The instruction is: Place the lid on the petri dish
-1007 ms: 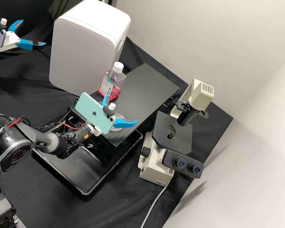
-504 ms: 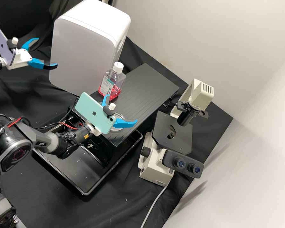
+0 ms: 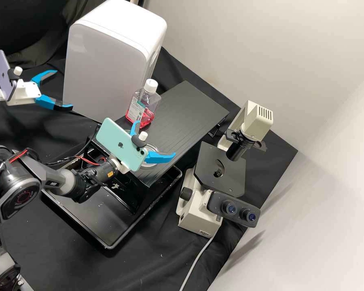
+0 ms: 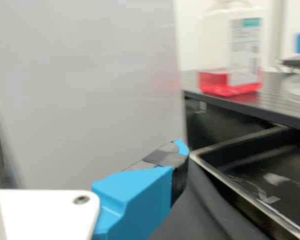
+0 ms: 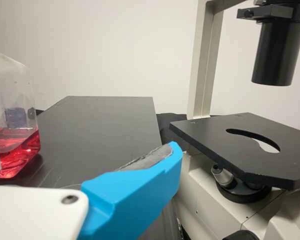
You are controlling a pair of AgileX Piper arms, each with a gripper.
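Petri dish [image 3: 149, 149] sits centre-left of the high view, on the near corner of the raised black platform [image 3: 190, 109], a flat steady spot for capping

Right gripper [image 3: 155, 139] hangs right over the dish, fingers spread wide, one up-left of it and one to its lower right, gripping nothing. Can't tell if a clear lid is already seated on the dish, it's too see-through and partly hidden by the gripper. Open fingers straddling it look like either a just-released lid or a lining-up, judgement only

Pink-liquid bottle [image 3: 142, 106] stands upright just above-left of the dish, on the same platform, close enough to get bumped on a sideways pull

Left gripper [image 3: 64, 89] is at the upper left of the frame, beside the white box [image 3: 113, 56], fingers spread, empty, well apart from the dish, still moving down the frame

Black tray [image 3: 109, 226] lies under the platform edge, microscope [image 3: 222, 178] at centre-right, all on the black bench [image 3: 48, 250]
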